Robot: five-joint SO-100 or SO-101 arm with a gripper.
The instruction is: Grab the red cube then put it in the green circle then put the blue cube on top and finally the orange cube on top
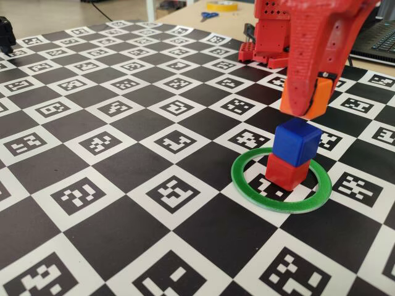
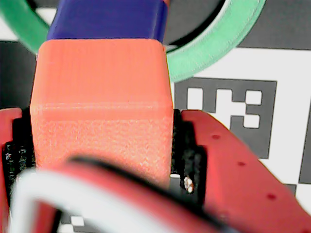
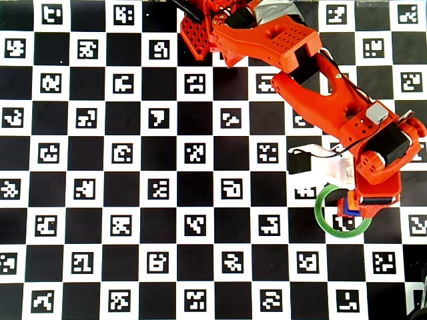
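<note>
The red cube (image 1: 286, 172) sits inside the green circle (image 1: 247, 184), a flat ring on the checkered mat. On top of it rests the blue cube (image 1: 297, 142). My red gripper (image 1: 307, 111) is shut on the orange cube (image 1: 320, 98), holding it just above the blue cube and a little to the right in the fixed view. In the wrist view the orange cube (image 2: 102, 97) fills the space between both fingers, with the blue cube (image 2: 107, 19) and the ring (image 2: 214, 46) beyond it. From overhead the gripper (image 3: 363, 207) covers most of the stack over the ring (image 3: 321, 217).
A black-and-white marker mat (image 1: 123, 142) covers the table. The arm's red base (image 1: 266, 43) stands at the far edge. Behind it lie scissors (image 1: 208, 15), a yellow tape roll (image 1: 222, 5) and a laptop (image 1: 384, 37). A black object (image 1: 5, 34) sits far left.
</note>
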